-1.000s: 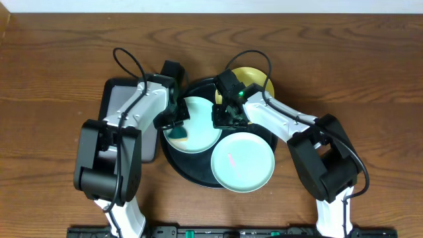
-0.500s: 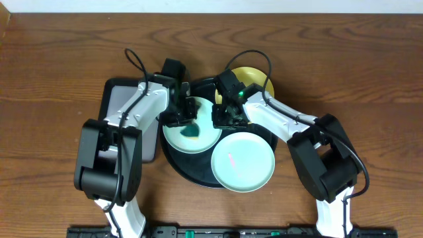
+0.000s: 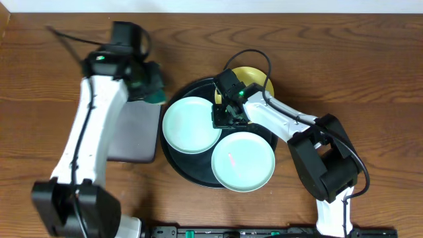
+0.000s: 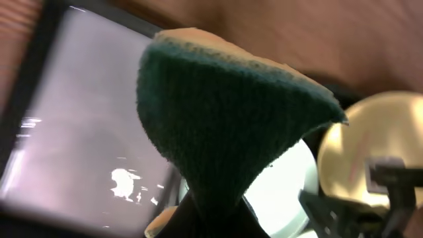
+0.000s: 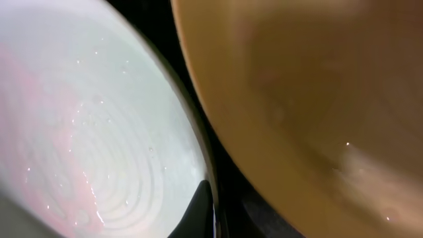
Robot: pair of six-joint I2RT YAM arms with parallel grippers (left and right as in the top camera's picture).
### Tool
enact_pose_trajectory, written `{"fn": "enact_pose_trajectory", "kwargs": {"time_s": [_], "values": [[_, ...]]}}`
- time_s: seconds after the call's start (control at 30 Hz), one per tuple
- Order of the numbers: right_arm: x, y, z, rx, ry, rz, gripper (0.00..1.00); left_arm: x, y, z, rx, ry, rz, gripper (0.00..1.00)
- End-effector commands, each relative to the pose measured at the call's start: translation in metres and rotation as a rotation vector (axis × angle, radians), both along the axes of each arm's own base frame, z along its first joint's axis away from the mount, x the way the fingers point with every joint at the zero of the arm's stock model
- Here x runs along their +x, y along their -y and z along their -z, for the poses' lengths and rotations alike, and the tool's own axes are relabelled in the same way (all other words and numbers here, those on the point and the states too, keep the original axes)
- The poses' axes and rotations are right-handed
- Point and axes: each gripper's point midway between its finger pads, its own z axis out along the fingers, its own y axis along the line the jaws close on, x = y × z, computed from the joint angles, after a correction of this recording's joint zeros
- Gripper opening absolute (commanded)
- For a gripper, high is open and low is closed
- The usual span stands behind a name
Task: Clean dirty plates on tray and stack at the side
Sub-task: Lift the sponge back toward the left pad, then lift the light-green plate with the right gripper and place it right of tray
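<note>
Nearest, the smeared mint plate (image 3: 246, 168) (a pink streak left of its middle) lies on the black tray (image 3: 177, 164), overhanging its front rim. Behind it on the tray sits the second mint plate (image 3: 192, 124). The right gripper (image 3: 223, 118) is at that plate's rim; I cannot tell whether it grips. The yellow plate (image 3: 254, 78) lies at the tray's far edge. Farthest, the left gripper (image 3: 147, 84) pinches a green sponge (image 3: 156, 92) above the grey tray (image 3: 129, 135).

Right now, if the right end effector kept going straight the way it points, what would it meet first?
Likely the black tray, showing between the mint plate and the yellow plate. Depth is unclear; the mint rim may come first.
</note>
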Motion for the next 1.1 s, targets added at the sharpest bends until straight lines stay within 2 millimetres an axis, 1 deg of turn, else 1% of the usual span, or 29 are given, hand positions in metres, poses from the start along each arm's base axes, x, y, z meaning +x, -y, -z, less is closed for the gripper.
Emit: {"fn": "enact_pose_trajectory", "kwargs": {"time_s": [0.0, 0.13, 0.17, 0.2, 0.23, 0.27, 0.3, 0.33, 0.4, 0.5, 0.57, 0.67, 0.7, 0.77, 0.83, 0.97, 1.07], "values": [[0.005, -0.012, -0.042, 0.046, 0.111, -0.091, 0.01, 0.002, -0.037, -0.010, 0.056, 0.029, -0.071, 0.07], [0.014, 0.001, -0.082, -0.013, 0.244, -0.069, 0.01, -0.001, -0.054, -0.008, 0.059, 0.015, -0.110, 0.08], [0.017, 0.006, -0.098, -0.038, 0.301, -0.069, 0.01, -0.001, -0.057, -0.008, 0.063, 0.014, -0.111, 0.08], [0.018, 0.009, -0.108, -0.058, 0.340, -0.068, 0.01, -0.002, -0.059, -0.008, 0.064, 0.014, -0.113, 0.08], [0.020, 0.016, -0.126, -0.102, 0.415, -0.066, 0.01, -0.002, -0.061, -0.008, 0.064, 0.013, -0.115, 0.08], [0.021, 0.019, -0.134, -0.129, 0.455, -0.069, 0.01, -0.002, -0.062, -0.008, 0.064, 0.012, -0.118, 0.08], [0.023, 0.025, -0.149, -0.186, 0.528, -0.072, 0.01, -0.002, -0.062, -0.007, 0.064, 0.011, -0.120, 0.08], [0.023, 0.028, -0.157, -0.223, 0.571, -0.072, 0.01, -0.002, -0.062, -0.007, 0.064, 0.010, -0.120, 0.07], [0.022, 0.034, -0.185, -0.366, 0.724, -0.076, 0.01, -0.003, -0.062, -0.006, 0.064, 0.006, -0.119, 0.08], [0.015, 0.035, -0.209, -0.533, 0.872, -0.071, 0.01, -0.005, -0.062, -0.005, 0.064, -0.003, -0.119, 0.08], [0.004, 0.032, -0.225, -0.628, 0.967, -0.059, 0.01, -0.006, -0.062, -0.005, 0.064, -0.007, -0.119, 0.08], [-0.008, 0.024, -0.242, -0.705, 1.063, -0.067, 0.01, -0.006, -0.062, -0.005, 0.064, -0.007, -0.119, 0.08], [-0.010, 0.023, -0.245, -0.715, 1.077, -0.065, 0.01, -0.006, -0.062, -0.005, 0.064, -0.007, -0.119, 0.08], [-0.014, 0.019, -0.258, -0.760, 1.136, -0.060, 0.01, -0.006, -0.062, -0.005, 0.064, -0.007, -0.119, 0.08], [-0.014, 0.016, -0.275, -0.808, 1.203, -0.050, 0.01, -0.006, -0.062, -0.005, 0.064, -0.007, -0.119, 0.08], [-0.010, 0.012, -0.296, -0.850, 1.268, -0.026, 0.01, -0.009, -0.062, -0.004, 0.064, -0.018, -0.119, 0.08], [-0.009, 0.009, -0.300, -0.848, 1.282, -0.028, 0.01, -0.010, -0.062, -0.003, 0.064, -0.023, -0.118, 0.08]]}}
